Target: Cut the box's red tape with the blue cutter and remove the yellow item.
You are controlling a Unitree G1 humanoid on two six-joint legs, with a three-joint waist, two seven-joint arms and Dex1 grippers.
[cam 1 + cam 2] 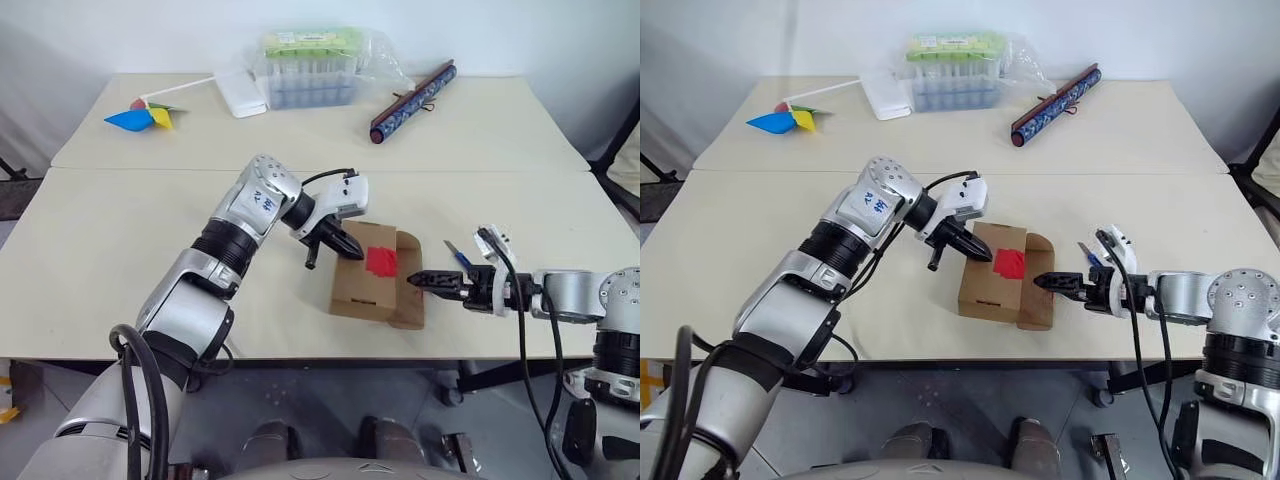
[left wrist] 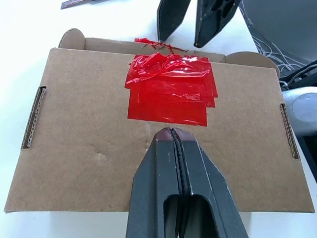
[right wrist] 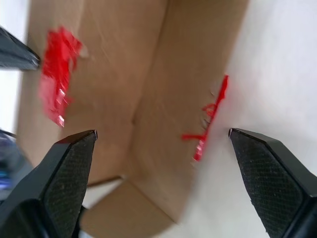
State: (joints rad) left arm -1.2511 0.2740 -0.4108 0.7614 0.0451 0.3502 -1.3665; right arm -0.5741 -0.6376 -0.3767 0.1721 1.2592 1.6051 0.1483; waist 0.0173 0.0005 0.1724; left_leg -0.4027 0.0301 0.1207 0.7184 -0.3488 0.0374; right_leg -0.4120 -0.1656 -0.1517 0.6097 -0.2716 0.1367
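Observation:
The brown cardboard box (image 1: 358, 288) lies near the table's front edge, its right-hand flap (image 1: 408, 292) folded out. Red tape (image 2: 168, 94) sits crumpled on the box top, and a torn red strand (image 3: 208, 119) clings to the flap's edge. My left gripper (image 1: 350, 250) is shut, tips resting on the box top just left of the tape, nothing between them. My right gripper (image 1: 421, 281) stands open at the box's right side, its fingers either side of the flap. The blue cutter (image 1: 456, 254) lies on the table just behind the right gripper. The yellow item is at the far left, below the table's front edge.
At the back of the table are a blue-yellow pinwheel (image 1: 140, 117), a white box (image 1: 240, 95), a clear case of tubes (image 1: 305, 68) and a dark patterned roll (image 1: 413, 102). The table's front edge (image 1: 300, 352) runs close below the box.

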